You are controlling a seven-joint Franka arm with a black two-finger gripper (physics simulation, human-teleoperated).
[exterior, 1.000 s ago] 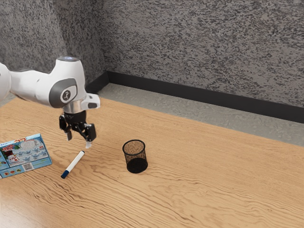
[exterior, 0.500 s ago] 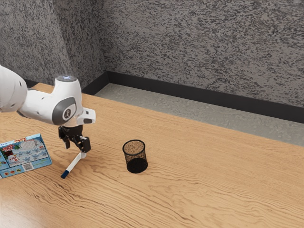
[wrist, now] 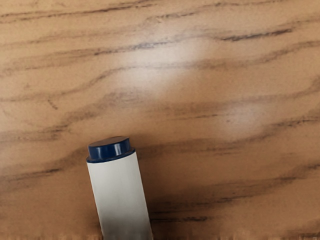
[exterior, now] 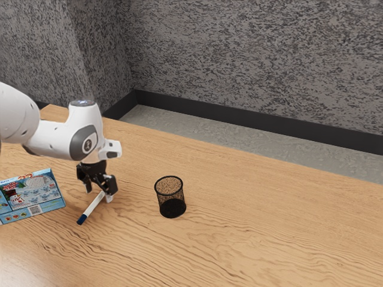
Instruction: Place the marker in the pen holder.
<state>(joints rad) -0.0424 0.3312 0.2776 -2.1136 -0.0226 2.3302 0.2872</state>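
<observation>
1. Find the marker (exterior: 92, 209) on the table (exterior: 257, 239), well apart from the pen holder (exterior: 170, 192) and near the box (exterior: 35, 194).
2. Trace its long axis slantwise across the exterior view, from lower left to upper right, and lying along the wood rather than upright.
3. See the long dark blue cap (exterior: 81, 220) pointing to the exterior view's lower left, toward the box's side of the table.
4. Follow the opposite end up to the gripper (exterior: 99, 194), right down by the tabletop.
5. Read the fingers (exterior: 109, 199) as spread apart, at that end of the marker.
6. Look in the wrist view at a short, glossy, dark blue plug (wrist: 109, 149), round and flat-topped, with a thin collar just below.
7. Trace from there a plain, smooth white barrel (wrist: 120, 195), shading to grey under the hand.
8. Note straight sides and no lettering on the part in sight.
</observation>
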